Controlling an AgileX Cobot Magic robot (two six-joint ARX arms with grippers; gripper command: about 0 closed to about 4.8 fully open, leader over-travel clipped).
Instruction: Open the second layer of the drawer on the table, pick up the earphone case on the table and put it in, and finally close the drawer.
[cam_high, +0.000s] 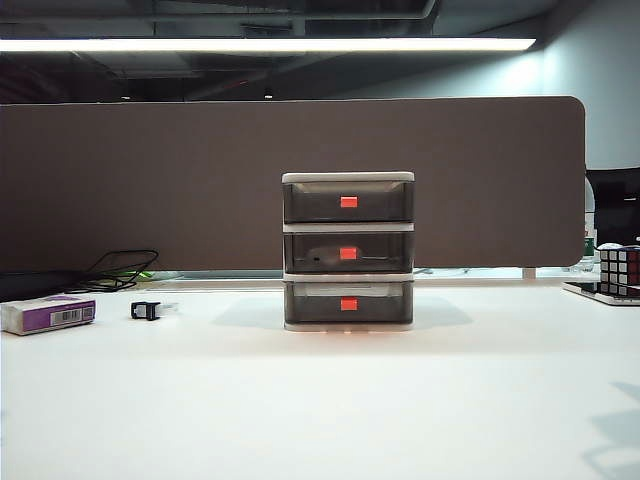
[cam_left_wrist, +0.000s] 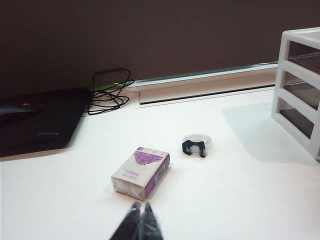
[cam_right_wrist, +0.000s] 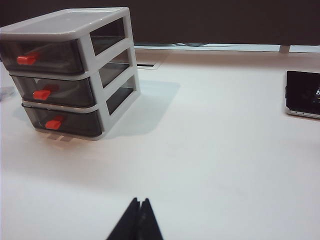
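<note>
centrally, near the white desk's (cam_high: 320, 400) back edge, the white-framed cabinet of three smoky-grey drawers (cam_high: 348, 250) stands, its red-tabbed middle drawer (cam_high: 348, 253) pushed in; left gripper (cam_left_wrist: 141, 222) and right gripper (cam_right_wrist: 139, 220) hover pinched together, empty.

Drawer (cam_high: 348, 251): centre of the worktop (cam_high: 320, 400), all three layers shut.
Second layer (cam_high: 348, 252): closed, red tab facing front.
Box (cam_high: 48, 314): white-and-purple, far left.
Black clip (cam_high: 146, 310): just right of box.
Cube puzzle (cam_high: 619, 269): far right edge.
</note>
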